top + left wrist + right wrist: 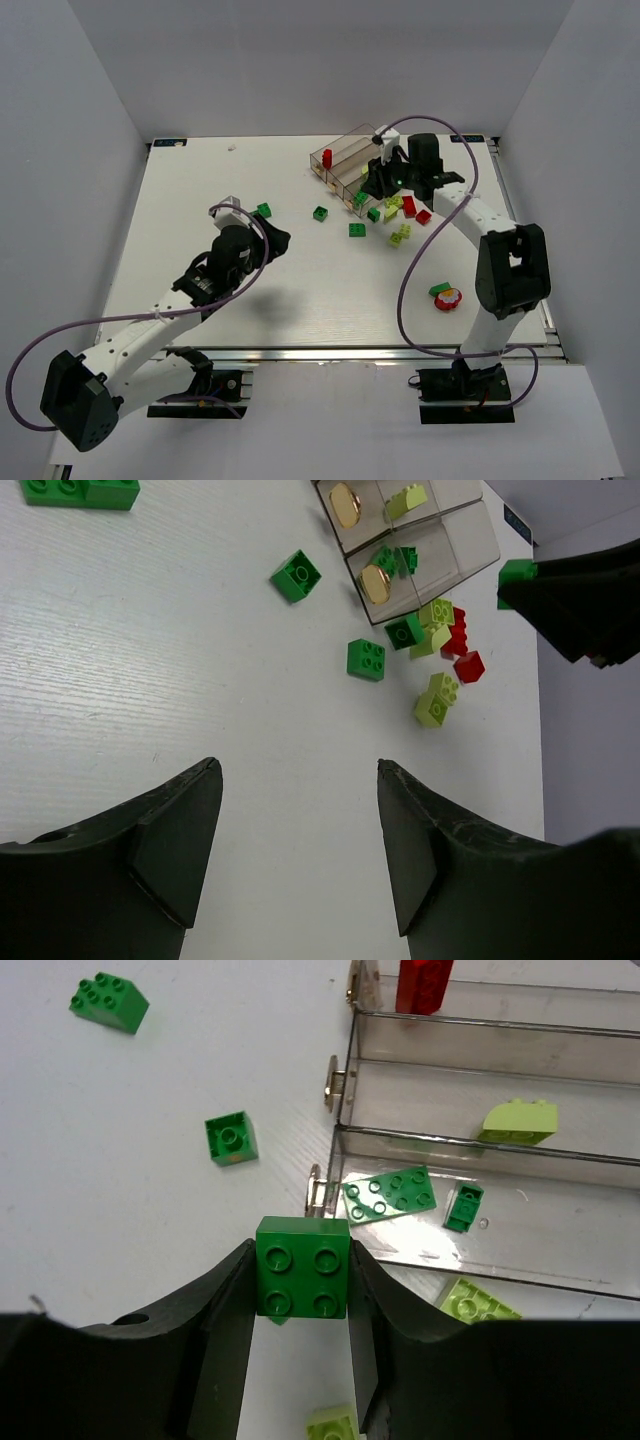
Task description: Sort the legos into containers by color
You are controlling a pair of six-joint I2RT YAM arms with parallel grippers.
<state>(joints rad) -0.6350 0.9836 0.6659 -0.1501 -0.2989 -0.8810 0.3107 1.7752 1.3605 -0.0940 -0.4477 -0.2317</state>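
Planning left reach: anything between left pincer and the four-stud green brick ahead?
Nothing: bare table from left pincer to green brick, seen in left wrist view.

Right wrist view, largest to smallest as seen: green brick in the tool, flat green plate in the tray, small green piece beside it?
green brick, nearest the camera, so inflated
flat green plate
small green piece

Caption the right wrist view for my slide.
Right gripper holds a dark green brick near the green-brick compartment of the clear tray.
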